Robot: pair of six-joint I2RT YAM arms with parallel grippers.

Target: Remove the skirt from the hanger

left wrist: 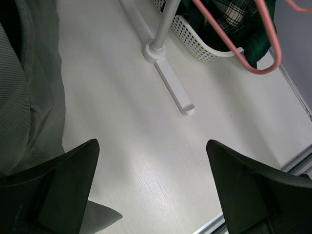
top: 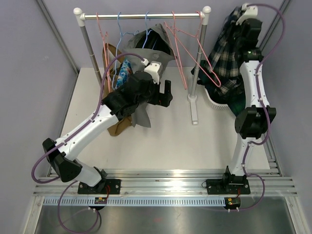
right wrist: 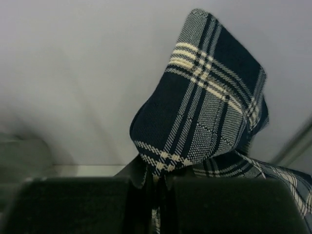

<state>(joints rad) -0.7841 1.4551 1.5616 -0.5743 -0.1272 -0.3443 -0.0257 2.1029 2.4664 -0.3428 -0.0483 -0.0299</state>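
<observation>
The right end effector is seen clenched on a fold of the plaid skirt, which is pinched between its fingers and stands up above them in the wrist view; from above, the skirt is seen draped down below that raised end effector, with its lower part reaching the white basket underneath; a pink hanger is hung from the rack rail to the left of the end effector, its lower corner in front of the skirt; the left end effector is held released, jaws spread wide above the desk; a grey garment is seen close beside one of its fingers; the rack foot lies ahead of it.
</observation>
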